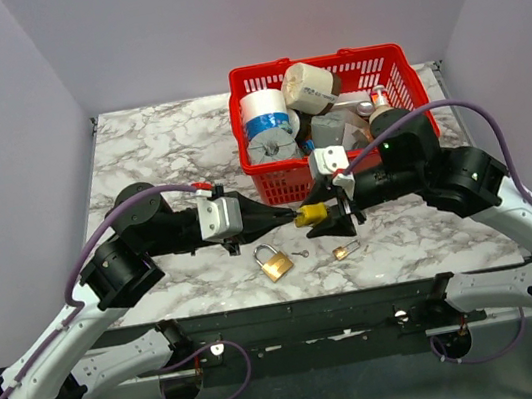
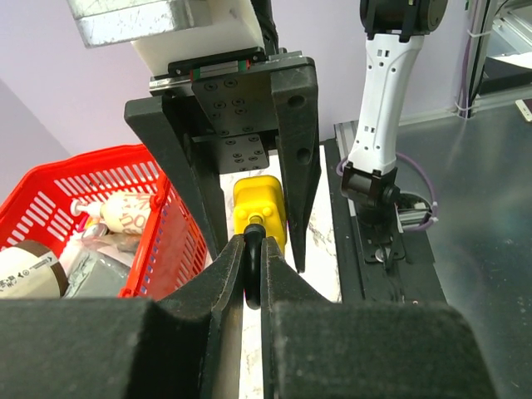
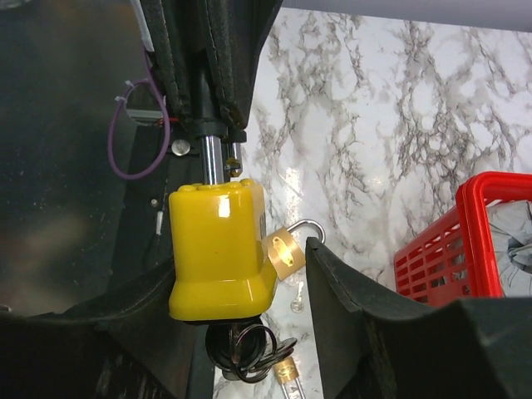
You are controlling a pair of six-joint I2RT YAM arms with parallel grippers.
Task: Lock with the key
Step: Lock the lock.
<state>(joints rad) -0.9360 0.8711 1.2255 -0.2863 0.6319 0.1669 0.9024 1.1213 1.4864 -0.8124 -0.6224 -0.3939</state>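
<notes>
Mid-frame, the left gripper [image 2: 253, 259] pinches the steel shackle [image 3: 214, 166] of the yellow plastic-cased padlock [image 3: 220, 245]; the right gripper [image 3: 241, 268] sits spread around its body. The dangling black-ringed keys [image 3: 249, 351] look inserted, perhaps; with the shackle raised, locking is not yet done
</notes>
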